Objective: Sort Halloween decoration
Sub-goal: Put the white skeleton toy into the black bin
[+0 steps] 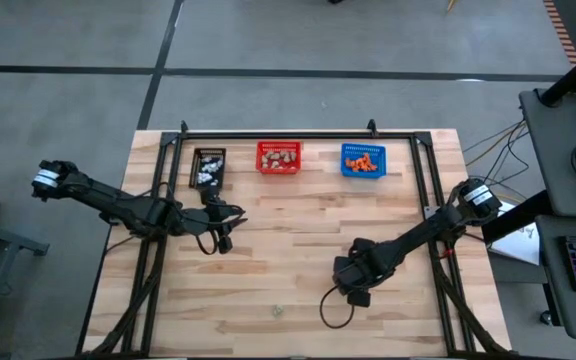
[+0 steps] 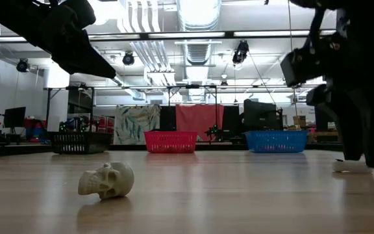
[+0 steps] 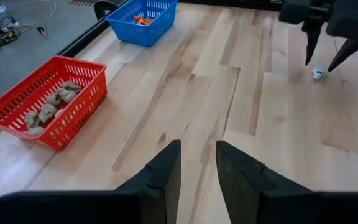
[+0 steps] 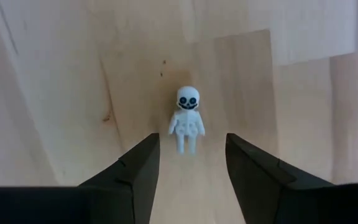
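Here, going left to right across the high view, the left gripper (image 1: 224, 243) hangs over the table's left half, just in front of the black basket (image 1: 209, 167), its fingers (image 3: 166, 174) a narrow gap apart with nothing between them. Along the far edge stand the black basket with white pieces in it, the red basket (image 1: 279, 157) with beige-grey pieces, and the blue basket (image 1: 363, 160) with orange ones. Near the front edge, about mid-table, a small beige skull (image 2: 107, 180) lies alone on the wood, well apart from both arms. Further right, the right gripper (image 1: 358, 297) is low over the table, its fingers (image 4: 138, 165) partly open and empty. Just ahead of them a tiny white skeleton (image 4: 187, 118) lies flat on the boards, centred on the gap but beyond the fingertips, touching neither. Its long axis runs along the gripper's line of sight, head away, feet toward the fingers, so the fingers would close across its narrow width. The right arm is clearly the nearer one; the likely next move is a short advance and descent until the fingers straddle the skeleton's body, then closing.
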Motion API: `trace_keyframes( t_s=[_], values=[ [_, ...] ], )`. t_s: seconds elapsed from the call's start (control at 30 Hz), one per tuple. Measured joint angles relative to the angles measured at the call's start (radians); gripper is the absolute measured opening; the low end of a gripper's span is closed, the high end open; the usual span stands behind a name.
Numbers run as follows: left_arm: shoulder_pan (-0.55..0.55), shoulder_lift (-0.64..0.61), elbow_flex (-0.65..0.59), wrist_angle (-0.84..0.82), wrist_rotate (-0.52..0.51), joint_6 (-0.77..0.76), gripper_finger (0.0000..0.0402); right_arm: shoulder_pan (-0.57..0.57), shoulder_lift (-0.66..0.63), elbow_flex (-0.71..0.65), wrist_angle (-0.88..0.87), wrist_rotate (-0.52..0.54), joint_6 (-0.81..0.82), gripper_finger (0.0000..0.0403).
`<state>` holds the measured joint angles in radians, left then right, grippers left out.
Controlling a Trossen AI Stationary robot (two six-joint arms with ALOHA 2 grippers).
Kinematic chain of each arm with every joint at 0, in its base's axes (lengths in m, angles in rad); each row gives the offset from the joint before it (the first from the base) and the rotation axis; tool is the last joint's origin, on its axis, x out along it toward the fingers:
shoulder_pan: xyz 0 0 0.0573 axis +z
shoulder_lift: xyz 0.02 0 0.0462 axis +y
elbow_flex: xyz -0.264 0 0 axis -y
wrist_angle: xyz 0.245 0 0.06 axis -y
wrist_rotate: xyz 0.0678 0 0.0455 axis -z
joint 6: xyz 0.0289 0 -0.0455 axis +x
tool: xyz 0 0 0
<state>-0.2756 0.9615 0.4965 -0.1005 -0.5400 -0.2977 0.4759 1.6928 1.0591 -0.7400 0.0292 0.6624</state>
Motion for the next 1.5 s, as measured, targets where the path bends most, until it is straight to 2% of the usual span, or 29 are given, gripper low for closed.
trace_keyframes(
  t_s=[0.33, 0.77, 0.9, 1.1, 1.27, 1.4, 1.5],
  values=[
    [0.000, 0.000, 0.000, 0.002, 0.000, 0.000, 0.0084, 0.000, -0.004, -0.064, 0.091, 0.007, 0.004, 0.0142],
    [0.000, 0.000, -0.002, 0.035, 0.023, 0.002, 0.0084, 0.000, -0.003, -0.064, 0.104, 0.024, -0.004, 0.0044],
    [0.000, 0.000, -0.039, 0.173, 0.087, 0.037, 0.0084, -0.002, -0.015, -0.067, 0.105, 0.028, -0.027, 0.0023],
    [-0.001, 0.000, -0.140, 0.501, 0.204, 0.125, 0.0084, -0.040, -0.048, -0.069, 0.191, 0.033, -0.083, 0.0014],
    [0.000, 0.000, -0.203, 0.686, 0.271, 0.177, 0.0084, -0.097, -0.057, -0.069, 0.371, 0.027, -0.210, 0.0013],
    [-0.001, 0.000, -0.205, 0.720, 0.346, 0.208, 0.0084, -0.154, -0.058, -0.068, 0.560, 0.012, -0.337, 0.0013],
    [-0.001, 0.006, -0.203, 0.759, 0.416, 0.234, 0.0084, -0.202, -0.057, -0.068, 0.706, -0.053, -0.427, 0.0013]
  ],
)
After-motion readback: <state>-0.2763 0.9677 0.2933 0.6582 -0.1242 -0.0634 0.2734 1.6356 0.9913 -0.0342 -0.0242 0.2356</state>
